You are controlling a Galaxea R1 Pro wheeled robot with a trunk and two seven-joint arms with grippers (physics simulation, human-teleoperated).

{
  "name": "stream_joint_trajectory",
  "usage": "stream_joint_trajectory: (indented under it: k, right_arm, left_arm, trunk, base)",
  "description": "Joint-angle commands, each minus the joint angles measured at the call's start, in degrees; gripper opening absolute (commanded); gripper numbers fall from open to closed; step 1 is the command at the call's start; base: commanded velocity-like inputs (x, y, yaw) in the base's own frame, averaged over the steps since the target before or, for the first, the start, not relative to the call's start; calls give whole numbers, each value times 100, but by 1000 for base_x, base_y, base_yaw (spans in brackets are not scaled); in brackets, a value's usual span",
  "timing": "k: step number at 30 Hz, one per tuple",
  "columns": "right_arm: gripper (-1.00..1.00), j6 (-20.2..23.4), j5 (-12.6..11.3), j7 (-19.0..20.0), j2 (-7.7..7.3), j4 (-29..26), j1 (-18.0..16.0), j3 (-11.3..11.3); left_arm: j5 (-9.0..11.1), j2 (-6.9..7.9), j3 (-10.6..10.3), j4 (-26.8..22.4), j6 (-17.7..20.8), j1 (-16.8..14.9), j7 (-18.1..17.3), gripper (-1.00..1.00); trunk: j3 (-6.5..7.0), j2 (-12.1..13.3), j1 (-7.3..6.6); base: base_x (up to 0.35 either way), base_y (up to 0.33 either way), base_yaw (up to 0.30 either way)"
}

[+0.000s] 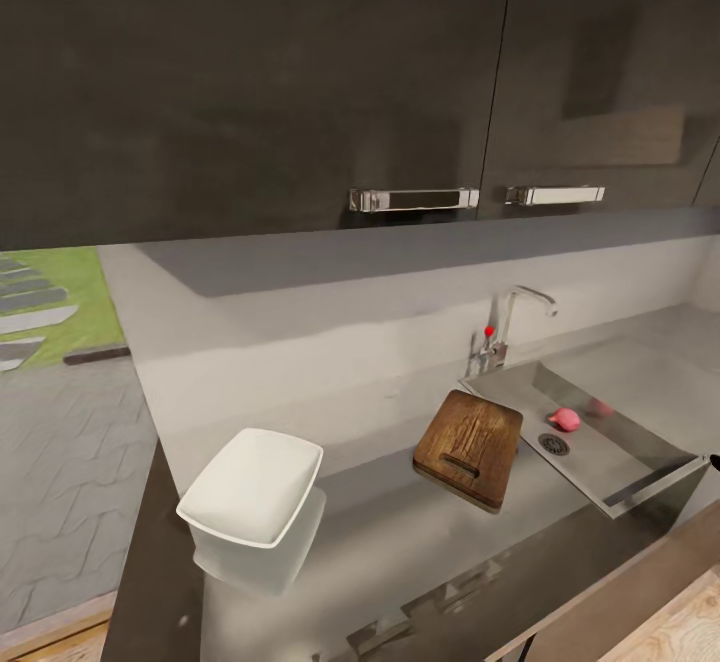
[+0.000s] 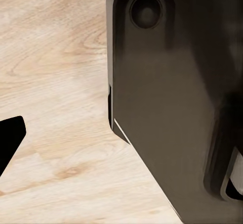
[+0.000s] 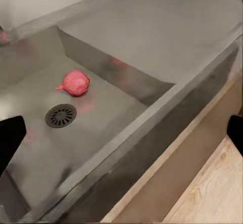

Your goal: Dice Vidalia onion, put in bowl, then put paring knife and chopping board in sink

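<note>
The pink-red onion lies in the grey sink beside the round drain. Left of the basin, the brown chopping board lies on the grey countertop. Further left stands the white bowl. The paring knife is out of view. My right gripper hangs open in front of the sink's front rim, with the onion beyond it in the basin. My left gripper is low over the wood floor; one dark finger sits far out, so the gripper reads as open.
A chrome tap with a red knob stands behind the sink. Dark upper cabinets hang low over the counter. A dark part of my own body is close by the left gripper. The counter ends at the left near the bowl.
</note>
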Motion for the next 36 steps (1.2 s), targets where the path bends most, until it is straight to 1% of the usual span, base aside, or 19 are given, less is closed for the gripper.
stream_joint_trajectory:
  k: [1,5,7,11,15,17,18,20,21,22,23,24,26,28,29,32,33,34,36]
  right_arm:
    - [100,18,-116,-40,0,-12,-49,114]
    - [100,-17,-312,-43,109,-19,-355,933]
    - [100,-24,-345,-52,309,-20,-560,1297]
    - [100,-8,-324,-108,1115,-21,-971,1800]
    - [100,-12,-128,-284,1472,-21,-1170,2129]
    - [100,-20,229,-546,1735,-21,-1309,2597]
    - [100,-21,356,-628,1817,-21,-1339,2721]
    - [100,-22,1015,-936,2201,-21,-1439,3105]
    - [100,-21,1205,-992,2313,-21,-1464,3165]
    - [100,-21,1595,-1078,2556,-21,-1514,3251]
    - [100,-20,1982,-1138,2813,-21,-1569,3307]
    - [100,-19,2174,-1159,2945,-21,-1594,3327]
    - [100,-12,2944,-1209,3455,-21,-1702,3374]
    - [100,-2,3315,-1223,3671,-21,-1770,3385]
    - [100,11,3649,-1237,3855,-21,-1858,3391]
    - [100,28,4049,-1249,4098,-21,-2029,3397]
    - [100,56,4340,-1256,4362,-21,-2301,3399]
    - [100,110,4459,-1259,4502,-12,-2593,3398]
    - [100,382,4508,-1255,4574,-2,-2889,3397]
  left_arm:
    - [2,-2,1,-9,-8,3,0,100]
    - [4,-8,4,-9,-8,3,0,100]
    - [2,-9,5,-9,-8,3,0,100]
    - [4,-10,7,-9,-8,3,0,100]
    - [4,-11,8,-9,-8,3,0,100]
    - [4,-10,9,-9,-8,3,0,100]
    - [4,-10,9,-9,-8,3,0,100]
    - [4,-10,9,-9,-8,3,0,100]
    - [4,-10,9,-9,-8,3,0,100]
    - [4,-12,9,-9,-8,3,0,100]
    - [4,-14,9,-9,-8,3,0,100]
    - [4,-15,9,-9,-8,3,0,100]
    - [4,-17,9,-9,-8,3,0,100]
    - [4,-18,9,-9,-8,3,0,100]
    - [4,-18,9,-9,-8,3,0,100]
    - [4,-20,9,-9,-8,3,0,100]
    - [4,-24,9,-9,-8,3,0,100]
    - [4,-26,9,-9,-8,3,0,100]
    - [4,-27,9,-9,-8,3,0,100]
  trunk:
    - [-6,-5,1]
    - [-6,-5,1]
    - [-6,-5,1]
    - [-6,-5,1]
    - [-6,-5,1]
    - [-6,-5,1]
    - [-6,-5,1]
    - [-6,-5,1]
    - [-6,-5,1]
    - [-6,-5,1]
    - [-6,-5,1]
    - [-6,-5,1]
    - [-6,-5,1]
    - [-6,-5,1]
    - [-6,-5,1]
    - [-6,-5,1]
    - [-6,-5,1]
    - [-6,-5,1]
    - [-6,-5,1]
  base:
    - [0,0,0]
    - [0,0,0]
    - [0,0,0]
    - [0,0,0]
    - [0,0,0]
    - [0,0,0]
    - [0,0,0]
    - [0,0,0]
    - [0,0,0]
    - [0,0,0]
    - [0,0,0]
    - [0,0,0]
    - [0,0,0]
    - [0,0,0]
    - [0,0,0]
    - [0,0,0]
    - [0,0,0]
    - [0,0,0]
    - [0,0,0]
